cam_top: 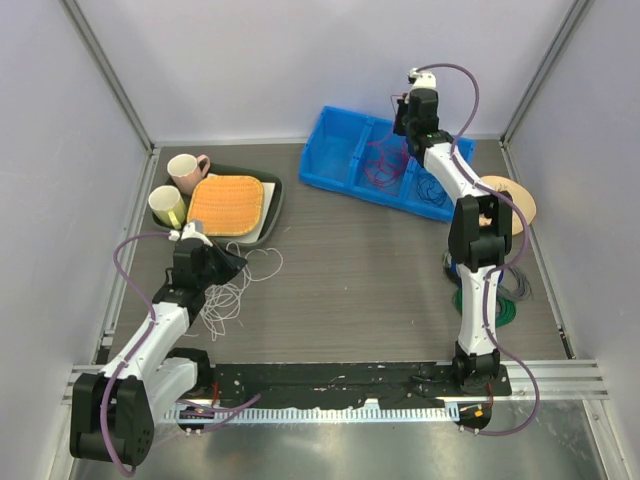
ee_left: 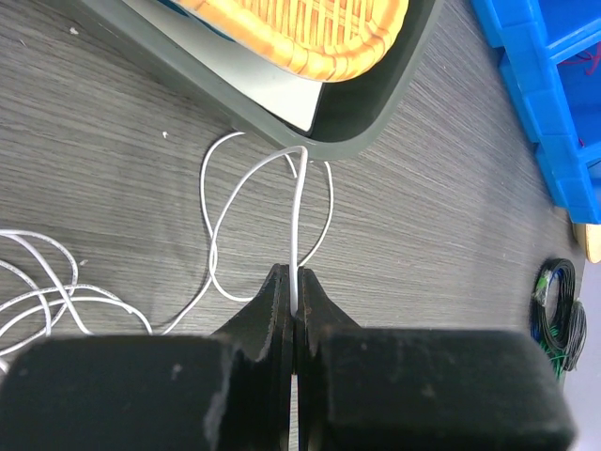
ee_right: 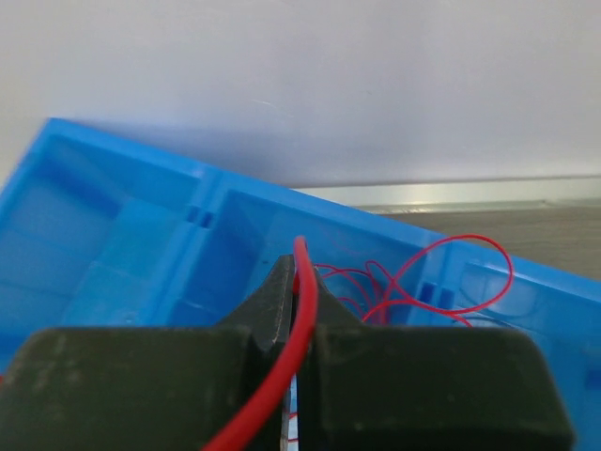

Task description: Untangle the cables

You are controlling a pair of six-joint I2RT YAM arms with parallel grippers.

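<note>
Top camera looks down from above and behind the arm bases, taking in the whole table (cam_top: 380, 290); left wrist camera rides close over the left gripper (ee_left: 294, 282), facing the dark tray (ee_left: 376, 122); right wrist camera hangs close behind the right gripper (ee_right: 299, 263), facing into the blue bin (ee_right: 122, 235); white cable (ee_left: 297, 216) and red cable (ee_right: 304, 291) show overhead too.

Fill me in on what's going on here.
Two robot arms are sorting cables. The left gripper is shut on a white cable, whose loops lie on the table beside the dark tray. The right gripper is shut on a red cable and holds it up over the blue bin, with the red loops trailing down into it. A dark blue cable lies in the bin's right-hand compartment.
</note>
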